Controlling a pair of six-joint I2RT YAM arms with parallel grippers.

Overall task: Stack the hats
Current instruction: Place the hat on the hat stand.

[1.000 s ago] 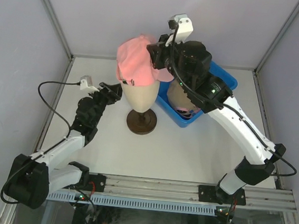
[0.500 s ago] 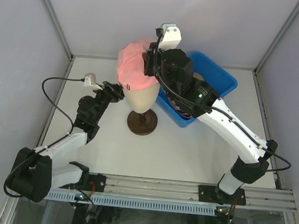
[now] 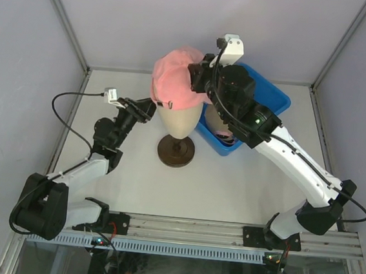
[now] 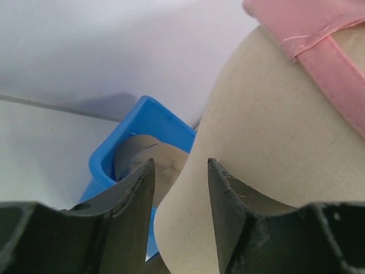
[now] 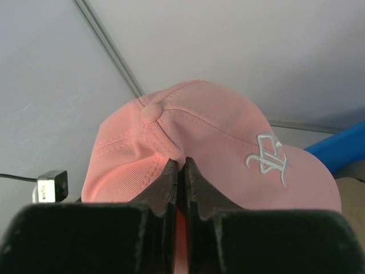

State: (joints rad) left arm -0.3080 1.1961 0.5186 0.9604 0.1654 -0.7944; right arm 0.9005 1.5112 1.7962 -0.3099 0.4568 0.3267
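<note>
A pink hat (image 3: pixel 175 79) with a white logo sits over the top of the beige mannequin head (image 3: pixel 177 120). My right gripper (image 3: pixel 199 80) is shut on the fabric of its crown; in the right wrist view the fingertips (image 5: pixel 183 162) pinch a fold of the pink hat (image 5: pixel 199 131). My left gripper (image 3: pixel 148 110) is at the head's left side, jaws apart. In the left wrist view the gripper (image 4: pixel 181 164) frames the edge of the mannequin head (image 4: pixel 268 137), with the pink hat's strap (image 4: pixel 336 74) above. A tan hat (image 3: pixel 218 122) lies in the blue bin.
The blue bin (image 3: pixel 272 97) stands just right of the mannequin head and shows behind it in the left wrist view (image 4: pixel 142 121). The head's round brown base (image 3: pixel 176 150) rests on the white table. Grey walls close in the back and sides.
My right arm has carried the pink hat a little to the right over the head. My left gripper has moved in closer to the head and its jaws have narrowed.
</note>
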